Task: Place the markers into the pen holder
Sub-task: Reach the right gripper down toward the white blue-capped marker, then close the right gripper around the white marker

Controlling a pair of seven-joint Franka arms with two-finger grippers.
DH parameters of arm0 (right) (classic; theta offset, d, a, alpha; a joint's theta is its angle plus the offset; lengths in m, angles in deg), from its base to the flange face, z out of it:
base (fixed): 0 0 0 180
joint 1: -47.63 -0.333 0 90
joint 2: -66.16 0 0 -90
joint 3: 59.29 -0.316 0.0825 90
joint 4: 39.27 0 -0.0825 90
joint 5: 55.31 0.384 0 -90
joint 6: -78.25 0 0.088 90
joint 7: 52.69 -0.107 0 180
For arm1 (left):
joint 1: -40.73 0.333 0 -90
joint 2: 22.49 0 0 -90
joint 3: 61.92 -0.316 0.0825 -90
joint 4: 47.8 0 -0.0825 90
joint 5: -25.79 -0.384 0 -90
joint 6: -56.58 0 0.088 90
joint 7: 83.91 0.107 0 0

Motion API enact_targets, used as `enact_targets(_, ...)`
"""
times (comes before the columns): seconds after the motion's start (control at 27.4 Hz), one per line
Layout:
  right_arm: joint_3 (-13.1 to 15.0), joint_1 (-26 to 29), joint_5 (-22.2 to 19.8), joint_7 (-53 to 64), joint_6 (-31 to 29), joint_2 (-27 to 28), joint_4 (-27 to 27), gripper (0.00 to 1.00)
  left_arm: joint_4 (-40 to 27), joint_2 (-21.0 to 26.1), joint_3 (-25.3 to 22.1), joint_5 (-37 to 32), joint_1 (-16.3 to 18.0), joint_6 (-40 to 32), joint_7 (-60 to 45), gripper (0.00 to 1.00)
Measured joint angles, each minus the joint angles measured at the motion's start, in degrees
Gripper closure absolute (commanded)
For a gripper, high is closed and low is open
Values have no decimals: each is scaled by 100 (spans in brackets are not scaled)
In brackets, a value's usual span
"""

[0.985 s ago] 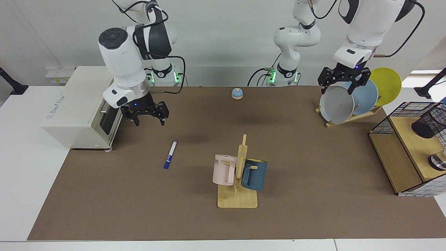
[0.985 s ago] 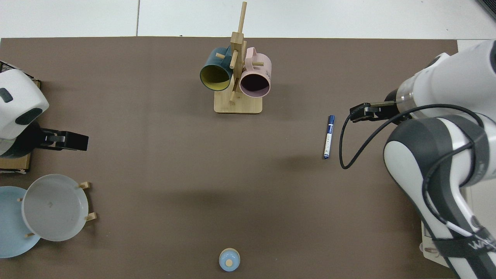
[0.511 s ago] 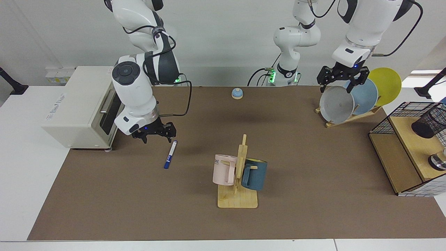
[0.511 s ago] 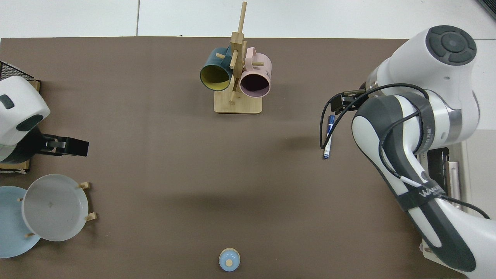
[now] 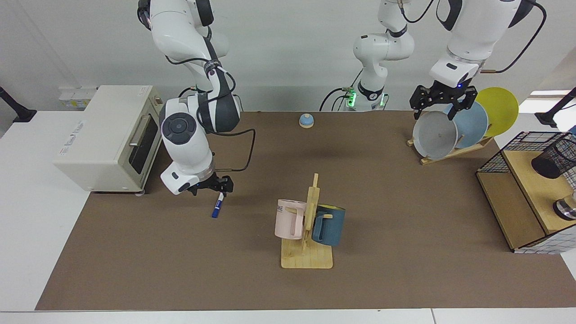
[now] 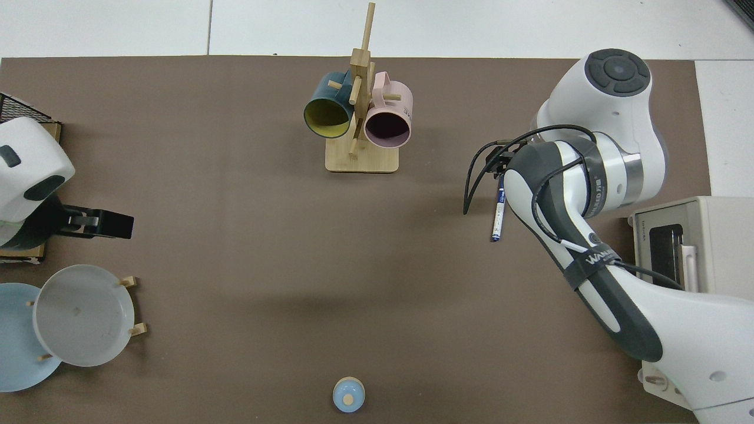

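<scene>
A: Where is the marker (image 5: pixel 218 205) seen?

B: It is seen lying flat on the brown worktop (image 5: pixel 387 216), in front of the toaster oven (image 5: pixel 110 135) and well apart from the mug rack (image 5: pixel 308 234). Its far end is covered by the right end effector (image 5: pixel 211 186), which is lowered right over it. In the top view the marker (image 6: pixel 498 217) is partly hidden under the arm's wrist.

A: Can the state of that end effector be told?

B: It can be told; the fingers are open above the marker, not closed on it.

A: And the pen holder (image 5: pixel 554 157)?

B: It is found at the far edge of the facing view, standing upright on the wooden shelf (image 5: pixel 526 198) inside the black wire frame (image 5: pixel 495 155), well apart from the marker.

A: What is seen of the other arm?

B: The left end effector (image 5: pixel 443 105) is held above the plate rack, just over the grey plate (image 5: pixel 434 135), with its fingers spread wide and nothing between them. That arm is waiting.
</scene>
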Motion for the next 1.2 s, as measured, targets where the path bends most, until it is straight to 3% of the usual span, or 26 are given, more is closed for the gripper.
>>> enact_targets(0.62,27,2,-17,-475,-1021,586,172,6,-24,-3,-19,0,25,-19,0,0)
enact_targets(0.95,37,15,-20,-614,-1455,603,552,30,-26,-4,-19,0,26,-28,0,0)
enact_targets(1.2,46,81,-22,-614,-1469,601,596,61,-27,-4,-19,0,26,-29,0,0)
